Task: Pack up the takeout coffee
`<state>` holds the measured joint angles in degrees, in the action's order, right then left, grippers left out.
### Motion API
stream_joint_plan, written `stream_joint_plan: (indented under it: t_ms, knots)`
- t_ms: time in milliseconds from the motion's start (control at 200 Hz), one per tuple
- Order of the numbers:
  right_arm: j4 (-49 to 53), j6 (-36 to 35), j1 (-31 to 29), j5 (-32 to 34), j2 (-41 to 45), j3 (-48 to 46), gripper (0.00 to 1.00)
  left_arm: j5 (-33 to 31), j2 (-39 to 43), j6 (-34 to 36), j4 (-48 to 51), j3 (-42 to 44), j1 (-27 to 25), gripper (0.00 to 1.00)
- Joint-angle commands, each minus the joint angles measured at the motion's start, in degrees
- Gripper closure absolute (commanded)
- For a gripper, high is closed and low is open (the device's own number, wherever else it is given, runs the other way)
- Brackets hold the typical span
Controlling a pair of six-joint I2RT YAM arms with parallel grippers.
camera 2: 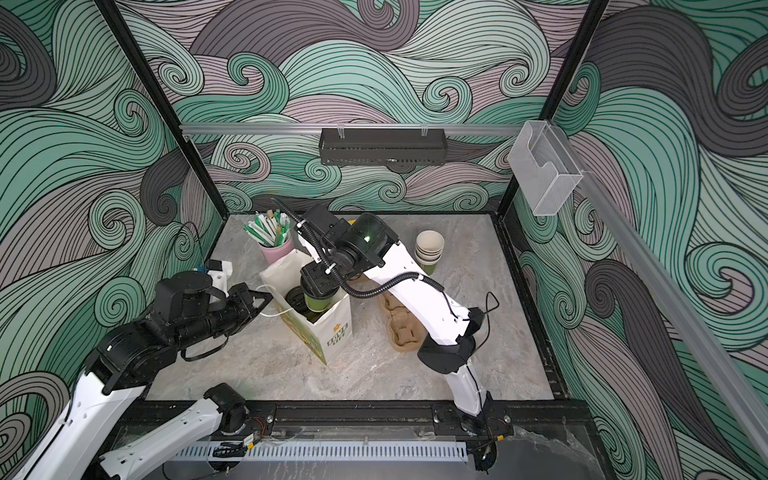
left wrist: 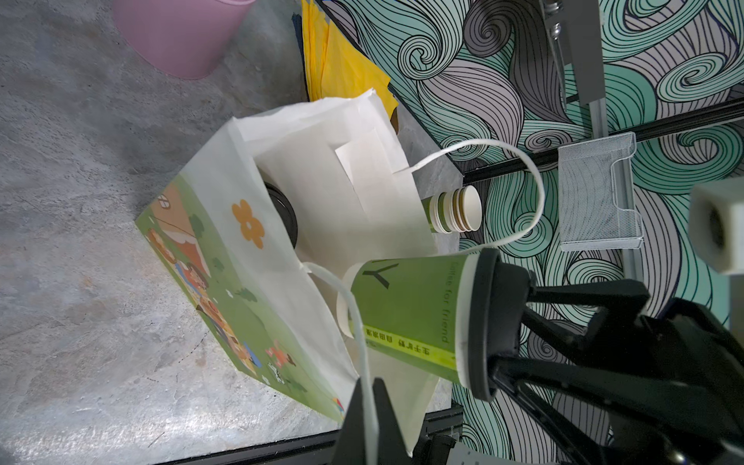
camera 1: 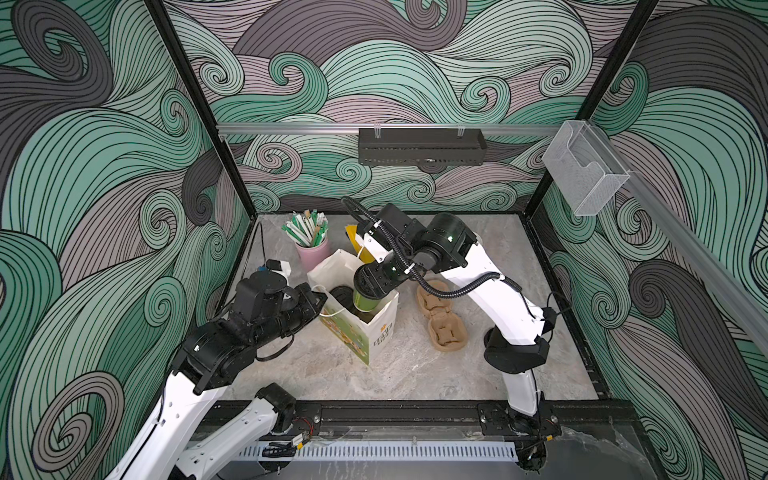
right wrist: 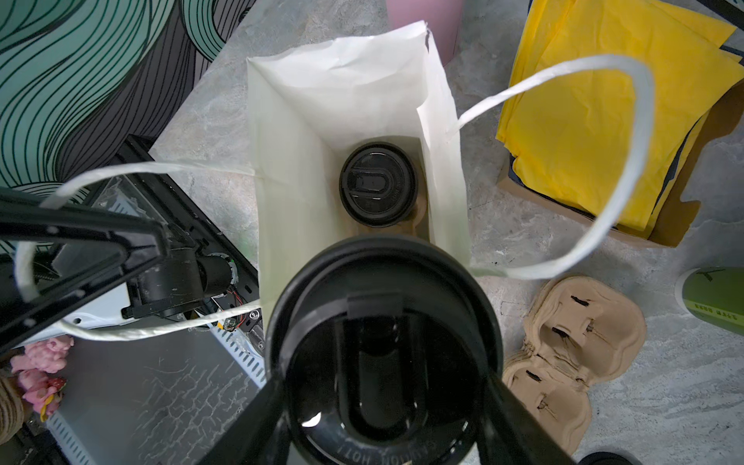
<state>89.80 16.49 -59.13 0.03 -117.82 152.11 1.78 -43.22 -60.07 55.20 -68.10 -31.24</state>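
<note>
Jaws of my right gripper [left wrist: 503, 326] are clamped across the black lid of the takeout coffee [left wrist: 410, 318], which hangs at the mouth of the paper bag [camera 1: 376, 338], its base just past the rim. My left gripper [left wrist: 372, 406] is pinched tight on one bag handle [right wrist: 201, 167]. The bag's mouth stands wide open. A second lidded cup [right wrist: 377, 183] sits inside against one wall.
</note>
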Motion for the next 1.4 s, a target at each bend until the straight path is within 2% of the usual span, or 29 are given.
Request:
stream_joint_plan:
  t_ms: [0, 875, 1151, 1396]
  knots:
    - [0.33, -0.59, -0.82, 0.47, -2.75, 0.27, 0.43, 0.41, 0.46, 0.16, -0.45, -0.28, 0.39, 1.00]
    - [-1.84, -4.01, -2.14, 2.16, -9.95, -2.15, 0.43, 0.06, 2.02, -0.26, -0.27, 1.11, 0.39, 1.00]
    - [-1.90, -3.33, -2.81, 5.57, -10.94, -3.24, 0.44, 0.06, 2.30, -0.47, -0.21, 1.37, 0.39, 1.00]
    - [-3.70, -2.45, -2.83, 3.93, -11.51, -5.59, 0.44, 0.24, 1.88, -0.53, -0.93, 1.39, 0.35, 1.00]
